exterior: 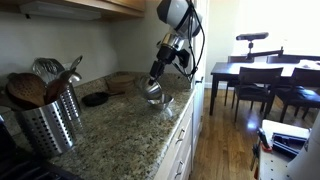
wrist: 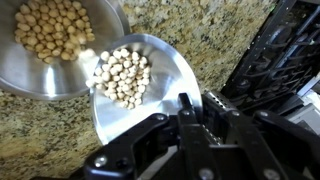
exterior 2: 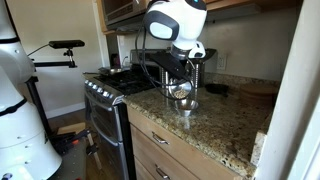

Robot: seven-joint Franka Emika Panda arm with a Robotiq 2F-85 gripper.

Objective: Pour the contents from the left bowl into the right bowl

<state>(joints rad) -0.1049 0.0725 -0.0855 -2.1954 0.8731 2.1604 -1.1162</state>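
The gripper (wrist: 197,105) is nearest in the wrist view, its two fingers pinched narrow on the rim of the right bowl (wrist: 165,85). There are two steel bowls. The right bowl is held tilted towards the left bowl (wrist: 30,75), and their rims overlap in this view; whether they touch cannot be told.

Each bowl holds one heap of pale round beans. The heap in the right bowl (wrist: 122,78) lies against the side next to the left bowl. The heap in the left bowl (wrist: 52,30) is spread across its bottom.

Both bowls are over a speckled granite counter (wrist: 40,130), with the black grates of a stove (wrist: 280,60) at the counter's other end.

In an exterior view the arm (exterior: 172,45) reaches down to the counter's far end. One flat black dish (exterior: 96,98) lies near it. Two perforated steel holders stand well away, with wooden spoons (exterior: 25,88) in the front one. Beyond the counter are a wooden floor (exterior: 225,140) and one dark table (exterior: 250,70) with dark chairs around it.
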